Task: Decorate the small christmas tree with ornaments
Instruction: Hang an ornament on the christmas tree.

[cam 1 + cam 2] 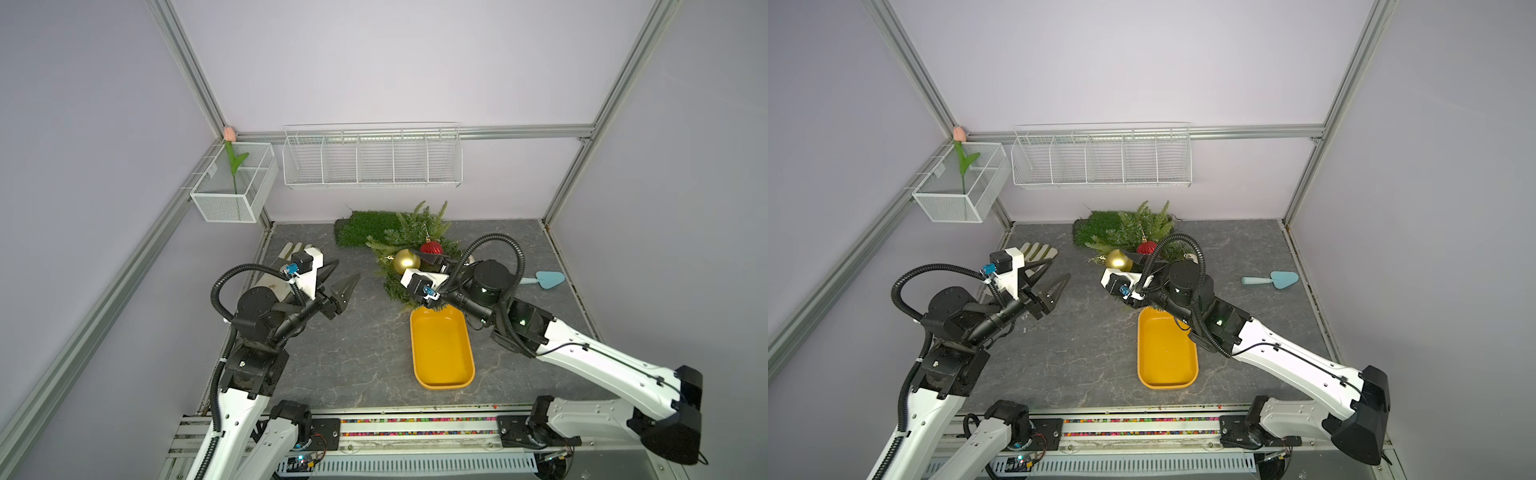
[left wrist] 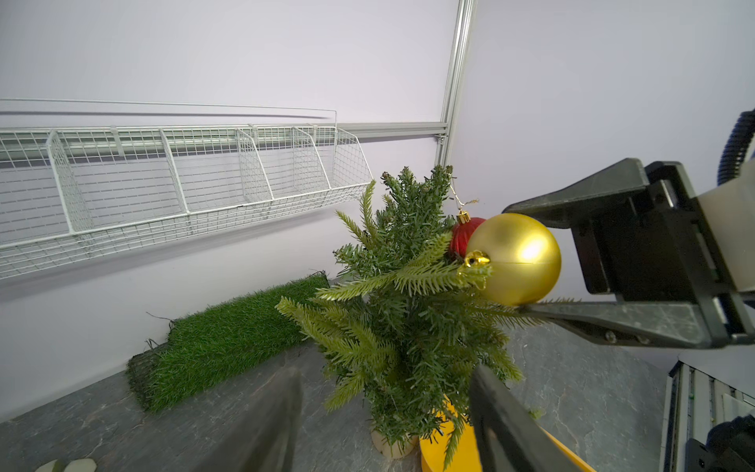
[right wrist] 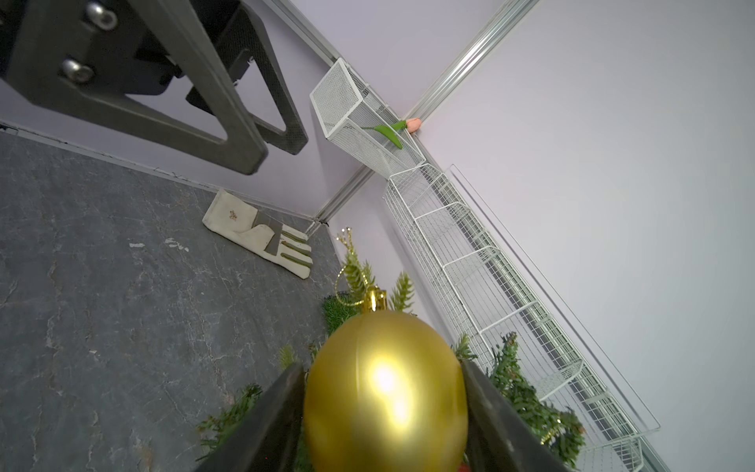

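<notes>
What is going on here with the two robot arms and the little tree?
The robot is decorating the small christmas tree. The right gripper has its jaws on either side of the matte gold ornament at a branch, and the ornament's loop seems to be around the branch tip. Whether the jaws grip it is unclear. A red ornament hangs near the top. The left gripper hovers open and empty beside the tree.

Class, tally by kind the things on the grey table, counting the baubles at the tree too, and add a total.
Christmas tree: 1
Baubles in clear view: 2, red bauble, gold bauble
Yellow tray: 1
Turf mat: 1
Glove: 1
Blue trowel: 1
Total: 7
</notes>
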### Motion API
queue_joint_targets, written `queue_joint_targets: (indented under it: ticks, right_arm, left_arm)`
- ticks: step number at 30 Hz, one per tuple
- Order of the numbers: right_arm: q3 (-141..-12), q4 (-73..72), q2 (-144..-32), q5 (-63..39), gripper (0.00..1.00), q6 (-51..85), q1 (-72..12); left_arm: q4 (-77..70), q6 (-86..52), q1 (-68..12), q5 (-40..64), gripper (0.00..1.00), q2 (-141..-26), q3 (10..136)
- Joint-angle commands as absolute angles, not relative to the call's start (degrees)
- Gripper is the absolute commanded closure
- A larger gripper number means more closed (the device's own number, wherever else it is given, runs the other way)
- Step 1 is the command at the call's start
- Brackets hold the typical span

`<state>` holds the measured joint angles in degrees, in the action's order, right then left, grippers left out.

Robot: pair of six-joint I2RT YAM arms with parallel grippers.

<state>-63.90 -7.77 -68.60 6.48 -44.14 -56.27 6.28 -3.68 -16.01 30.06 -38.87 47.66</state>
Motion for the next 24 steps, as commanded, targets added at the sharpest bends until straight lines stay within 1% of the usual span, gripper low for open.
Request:
queue_joint_targets:
  ticks: [1, 5, 8, 11, 14, 17, 22, 24]
  right_arm:
    - [-62.49, -7.47, -67.24, 7.62, 0.42, -44.91, -56.87]
    - [-62.36, -7.73, -67.24, 7.48, 0.45, -44.96, -56.88]
    - [-62.4, -7.95, -67.58, 7.21, 0.47, -44.91, -56.89]
    - [-62.43, -8.1, -67.81, 7.19, 0.47, -45.01, -56.91]
    - [-62.45, -8.43, -67.88, 7.03, 0.47, -45.13, -56.94]
    - [-62.54, -8.61, -67.85, 6.87, 0.48, -45.18, -56.94]
    - [-62.72, -8.73, -67.94, 6.5, 0.48, -45.21, -56.87]
    - [-62.75, -8.76, -67.95, 6.5, 0.48, -45.18, -56.92]
  left_arm:
    - [3.31, -6.12, -15.54, 31.39, 0.34, -39.69, 47.23]
    - [-4.31, -13.65, -15.52, 36.81, 0.35, -42.88, 48.39]
    - [-11.29, -21.3, -15.49, 39.14, 0.39, -47.52, 48.97]
    - [-18.6, -27.48, -15.56, 45.79, 0.44, -52.49, 50.27]
    - [-26.13, -33.37, -15.59, 50.99, 0.46, -56.24, 50.3]
    - [-28.84, -35.72, -16.03, 53.99, 0.48, -58.06, 50.93]
    - [-29.72, -36.21, -16.99, 56.35, 0.49, -58.27, 51.38]
    - [-29.13, -35.86, -17.06, 56.67, 0.53, -58.59, 51.23]
